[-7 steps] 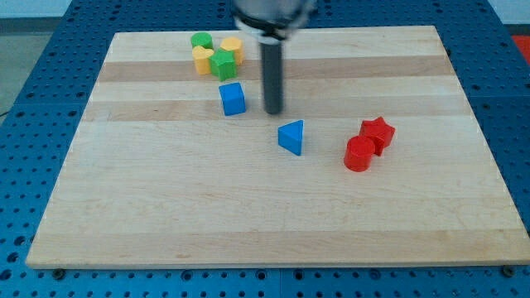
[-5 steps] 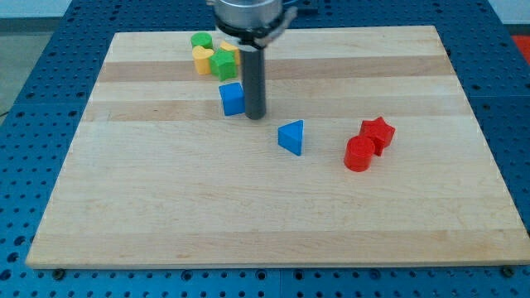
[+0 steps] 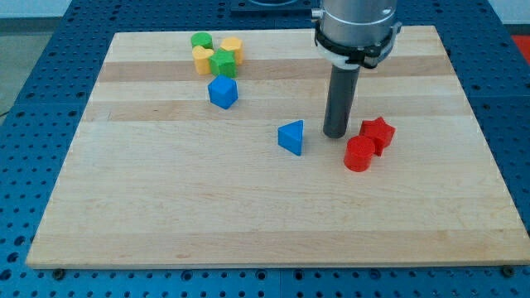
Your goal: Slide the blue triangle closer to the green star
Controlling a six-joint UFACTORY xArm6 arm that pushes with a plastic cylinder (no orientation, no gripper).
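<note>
The blue triangle (image 3: 291,136) lies near the middle of the wooden board (image 3: 248,207). The green star (image 3: 222,63) sits near the view's top left, in a cluster with a green cylinder (image 3: 201,40) and two yellow blocks (image 3: 201,59) (image 3: 233,46). My tip (image 3: 334,134) stands just to the right of the blue triangle, a small gap apart, between it and the red blocks. A blue cube (image 3: 222,92) lies below the green star.
A red star (image 3: 378,132) and a red cylinder (image 3: 359,154) sit touching each other just right of my tip. The board lies on a blue perforated table (image 3: 33,124).
My tip has swung from beside the blue cube to the right side of the blue triangle. The blue cube has shifted slightly left and up and turned. The triangle has not moved.
</note>
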